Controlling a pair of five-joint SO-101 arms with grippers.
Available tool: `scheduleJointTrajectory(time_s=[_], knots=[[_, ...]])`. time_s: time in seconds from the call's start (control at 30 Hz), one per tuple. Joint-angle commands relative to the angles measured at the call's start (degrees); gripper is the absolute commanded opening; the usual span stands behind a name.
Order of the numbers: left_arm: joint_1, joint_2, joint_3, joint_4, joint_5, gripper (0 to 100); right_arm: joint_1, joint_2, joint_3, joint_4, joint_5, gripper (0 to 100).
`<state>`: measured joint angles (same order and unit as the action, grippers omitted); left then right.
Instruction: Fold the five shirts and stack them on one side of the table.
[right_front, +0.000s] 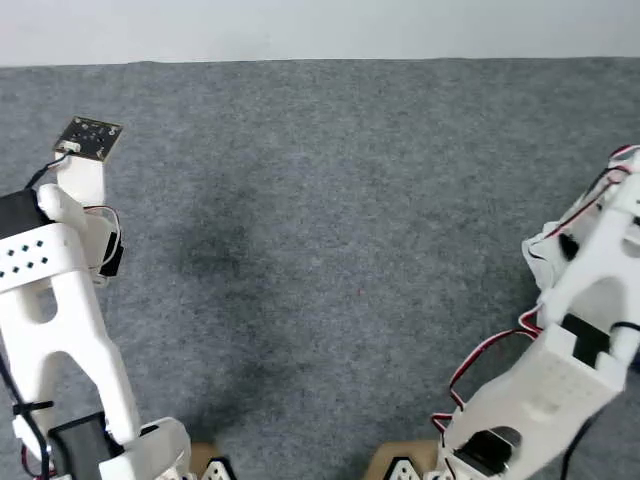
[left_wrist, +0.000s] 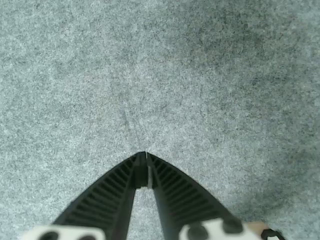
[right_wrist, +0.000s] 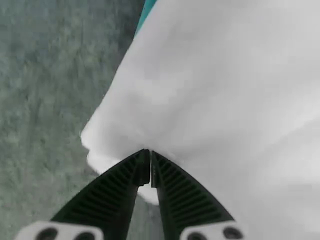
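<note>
- White shirt bunched at the table's right edge, loose corner toward the open felt; long axis impossible to tell.
- Pinched at that corner by the closed right gripper.
- Sliver of teal cloth at the shirt's far edge.
- Left gripper closed on nothing, over the grey felt table, well apart.
- Pale wall behind.
</note>
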<state>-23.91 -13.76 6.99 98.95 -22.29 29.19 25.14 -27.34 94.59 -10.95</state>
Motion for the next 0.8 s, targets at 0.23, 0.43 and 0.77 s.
scheduleJointTrajectory(time_s=[0.23,0.43,0.77], knots=[[0.4,-1.7,-0.1,0.5,-0.4,0,0.1,-11.4,-0.5,3.6,-0.1,0.9],[0.4,-1.7,0.5,-0.7,-0.4,0,4.2,-21.3,-0.3,7.6,0.0,0.9],[2.5,-6.9,2.2,-0.6,2.4,0,4.1,-42.7,18.5,7.8,7.1,0.9]])
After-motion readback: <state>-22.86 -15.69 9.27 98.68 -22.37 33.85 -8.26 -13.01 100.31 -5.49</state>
